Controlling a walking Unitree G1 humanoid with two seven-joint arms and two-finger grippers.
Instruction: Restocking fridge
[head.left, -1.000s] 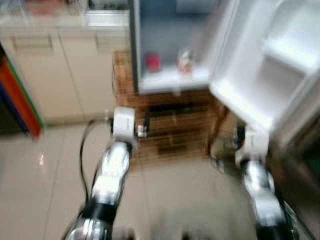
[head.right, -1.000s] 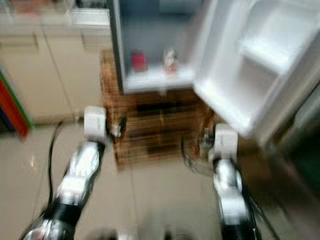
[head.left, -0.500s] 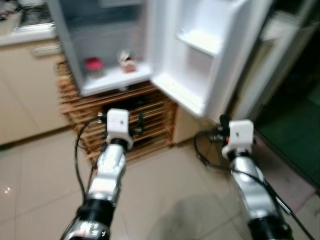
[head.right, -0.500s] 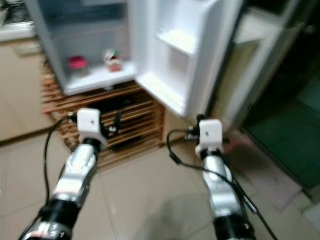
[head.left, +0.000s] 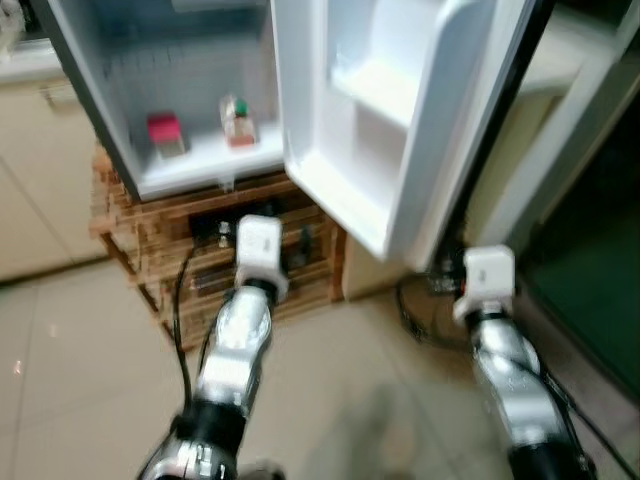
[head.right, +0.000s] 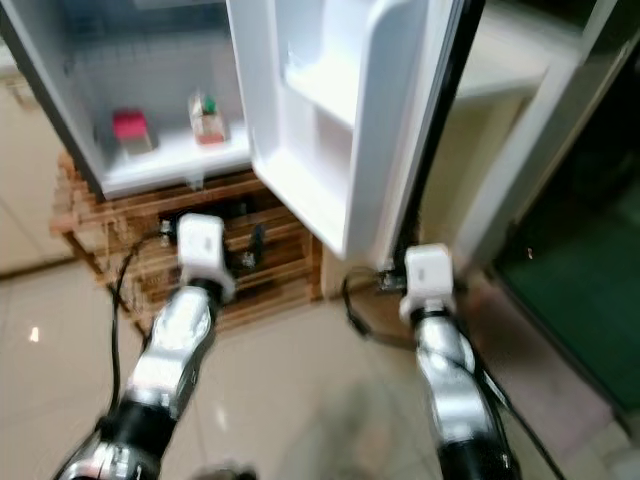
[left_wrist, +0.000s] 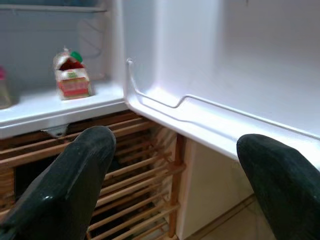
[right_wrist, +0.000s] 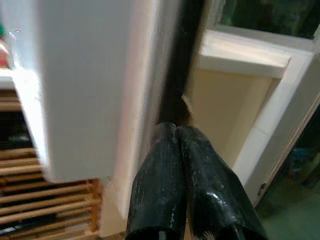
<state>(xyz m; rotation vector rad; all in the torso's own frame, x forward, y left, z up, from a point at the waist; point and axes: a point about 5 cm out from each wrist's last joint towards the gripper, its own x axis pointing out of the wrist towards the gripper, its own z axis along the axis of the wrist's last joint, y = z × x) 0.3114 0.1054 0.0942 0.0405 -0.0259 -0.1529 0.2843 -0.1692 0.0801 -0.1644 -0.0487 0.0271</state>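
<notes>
Fingers of the right gripper (right_wrist: 182, 135) are pressed together, empty, their tips right at the dark outer edge of the open fridge door (head.left: 400, 120). The left gripper (left_wrist: 175, 165) has its fingers (left_wrist: 80, 170) spread wide, pointing at the door's lower inner rim. Ahead and above them, a small carton (left_wrist: 71, 75) and a red jar (head.left: 165, 132) stand on the fridge shelf (head.left: 215, 160). The right arm looks nearer the door edge.

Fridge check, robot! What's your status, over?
Left gripper open, empty, below the open fridge door. Right gripper shut, at the door's edge. Small carton on the fridge shelf.
</notes>
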